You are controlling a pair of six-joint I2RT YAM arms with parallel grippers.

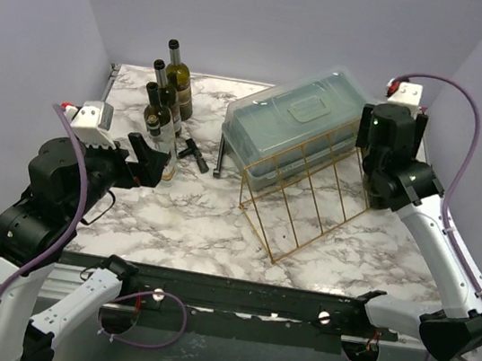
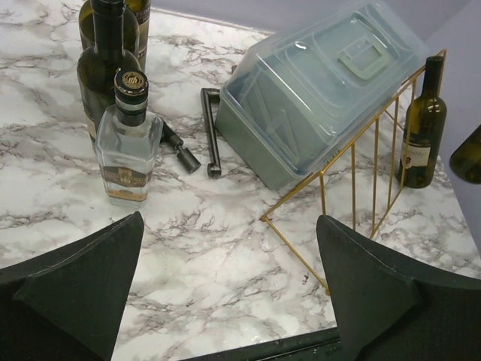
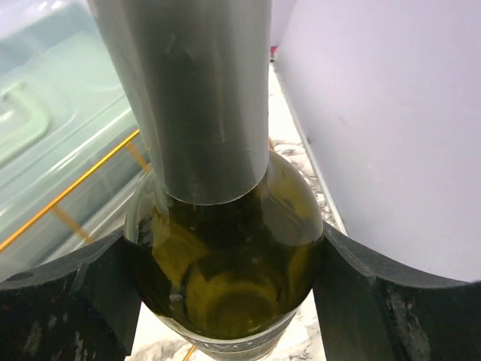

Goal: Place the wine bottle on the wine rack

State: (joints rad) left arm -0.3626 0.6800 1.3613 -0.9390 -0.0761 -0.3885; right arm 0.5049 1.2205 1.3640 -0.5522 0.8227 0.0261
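My right gripper [image 3: 225,301] is shut on a dark green wine bottle [image 3: 225,256]. Its fingers press both sides of the body below the shoulder, and the grey-capped neck points at the camera. In the top view the right gripper [image 1: 376,187] sits at the back right behind the gold wire wine rack [image 1: 302,194], and the arm hides the bottle. The rack also shows in the left wrist view [image 2: 353,180]. My left gripper [image 2: 229,286] is open and empty over bare marble, left of the rack; it also shows in the top view [image 1: 148,162].
A bluish lidded plastic box [image 1: 300,121] lies against the rack's far side. Several bottles [image 1: 166,106] stand at the back left, one of them a clear bottle [image 2: 129,147]. A black tool [image 1: 196,154] lies beside them. Another green bottle [image 2: 421,124] stands behind the rack. The purple wall is close on the right.
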